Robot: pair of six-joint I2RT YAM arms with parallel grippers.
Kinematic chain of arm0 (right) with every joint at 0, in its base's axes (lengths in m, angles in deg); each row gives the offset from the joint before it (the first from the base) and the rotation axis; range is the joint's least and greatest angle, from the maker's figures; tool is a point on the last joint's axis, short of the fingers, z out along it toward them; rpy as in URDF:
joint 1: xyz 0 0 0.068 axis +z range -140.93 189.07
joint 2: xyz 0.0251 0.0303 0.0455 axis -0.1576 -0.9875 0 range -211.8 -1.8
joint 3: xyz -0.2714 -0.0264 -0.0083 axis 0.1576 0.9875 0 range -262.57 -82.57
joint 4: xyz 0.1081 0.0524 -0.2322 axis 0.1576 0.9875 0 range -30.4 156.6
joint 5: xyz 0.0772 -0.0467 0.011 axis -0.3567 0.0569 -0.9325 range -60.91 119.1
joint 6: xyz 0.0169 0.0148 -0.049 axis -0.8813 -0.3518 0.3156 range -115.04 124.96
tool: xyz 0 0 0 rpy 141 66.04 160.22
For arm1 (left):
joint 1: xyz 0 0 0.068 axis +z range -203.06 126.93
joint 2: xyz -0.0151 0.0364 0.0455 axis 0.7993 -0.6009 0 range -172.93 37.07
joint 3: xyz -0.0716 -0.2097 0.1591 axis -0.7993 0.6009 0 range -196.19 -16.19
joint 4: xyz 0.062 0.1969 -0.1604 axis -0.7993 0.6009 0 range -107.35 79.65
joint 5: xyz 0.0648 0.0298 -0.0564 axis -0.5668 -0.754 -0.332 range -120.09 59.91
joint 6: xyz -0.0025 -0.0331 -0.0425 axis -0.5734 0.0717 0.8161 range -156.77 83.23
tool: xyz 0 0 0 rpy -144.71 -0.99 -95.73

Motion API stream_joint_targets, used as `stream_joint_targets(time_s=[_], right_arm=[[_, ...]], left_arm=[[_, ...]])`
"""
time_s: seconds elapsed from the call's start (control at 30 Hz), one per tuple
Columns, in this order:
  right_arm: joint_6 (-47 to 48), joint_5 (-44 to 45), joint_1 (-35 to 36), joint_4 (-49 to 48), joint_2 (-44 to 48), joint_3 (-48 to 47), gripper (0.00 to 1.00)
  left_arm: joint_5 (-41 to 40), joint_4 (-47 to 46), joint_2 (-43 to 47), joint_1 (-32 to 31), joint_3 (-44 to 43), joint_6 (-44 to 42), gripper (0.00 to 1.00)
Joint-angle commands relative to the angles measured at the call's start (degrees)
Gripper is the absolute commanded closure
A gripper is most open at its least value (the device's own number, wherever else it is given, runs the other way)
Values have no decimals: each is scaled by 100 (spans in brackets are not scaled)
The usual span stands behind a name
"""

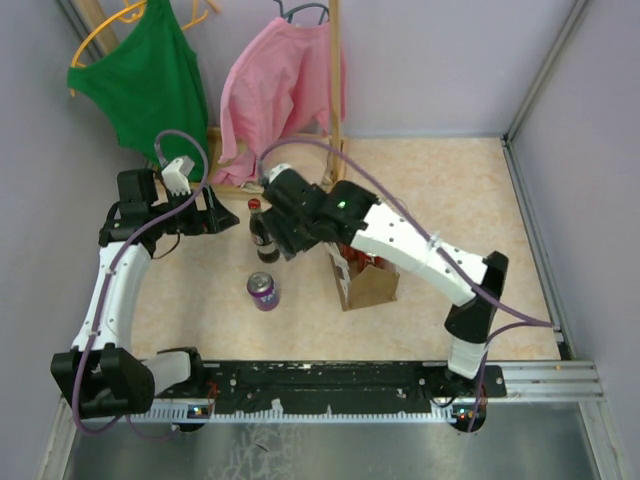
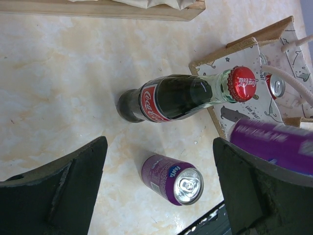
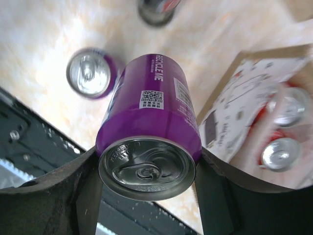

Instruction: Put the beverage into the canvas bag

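My right gripper is shut on a purple can and holds it above the table, just left of the canvas bag. The bag stands open with red cans inside. In the top view the right gripper hovers between the bag and a glass cola bottle. A second purple Fanta can stands on the table. My left gripper is open and empty; the Fanta can, the bottle, the bag and the held can show in its view.
A wooden rack base with a green top and a pink top stands at the back left. Grey walls enclose the table. The arms' base rail runs along the near edge.
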State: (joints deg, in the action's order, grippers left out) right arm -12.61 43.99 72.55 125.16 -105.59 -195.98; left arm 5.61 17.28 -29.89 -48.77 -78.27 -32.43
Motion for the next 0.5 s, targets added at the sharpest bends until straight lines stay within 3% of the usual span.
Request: stream_joint_targets(time_s=[0.0, 0.17, 0.47], right_arm=[[95, 881, -434, -639, 963, -420, 100], [-43, 1240, -954, -1606, 1642, 80, 100], [-147, 910, -1775, -1071, 1687, 473, 100]], left_arm=[[144, -165, 60, 38, -21, 13, 6], [165, -181, 77, 43, -15, 42, 6], [200, -184, 94, 36, -25, 39, 6]])
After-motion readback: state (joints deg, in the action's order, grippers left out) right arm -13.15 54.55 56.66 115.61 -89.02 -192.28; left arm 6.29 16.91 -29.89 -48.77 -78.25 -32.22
